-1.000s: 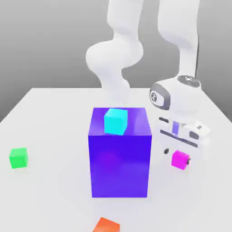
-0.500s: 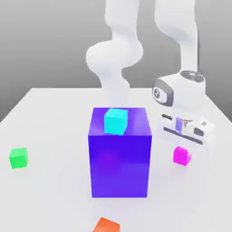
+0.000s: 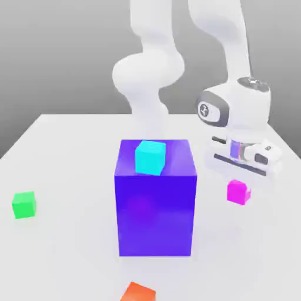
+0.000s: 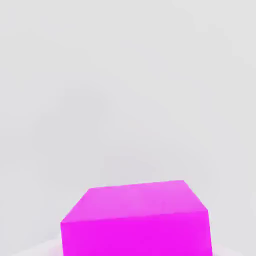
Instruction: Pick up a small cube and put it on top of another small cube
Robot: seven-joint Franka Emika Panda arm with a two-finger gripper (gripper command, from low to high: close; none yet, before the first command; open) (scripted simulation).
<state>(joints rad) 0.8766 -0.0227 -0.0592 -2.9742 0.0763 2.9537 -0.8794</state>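
Cubes: one magenta, one green, one cyan, one orange

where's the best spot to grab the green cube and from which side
Come straight down on the green cube and pinch two opposite upright faces. It sits flat on the white table with open space all round it, well clear of the big blue block, so its plain parallel sides suit a top-down pinch.

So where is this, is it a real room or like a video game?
More like a video game: it looks like a computer-made practice scene for a robot. The white table is perfectly plain, the backdrop is blank grey, and the magenta cube, green cube and big blue-violet block are flat, bright, toy-like shapes.
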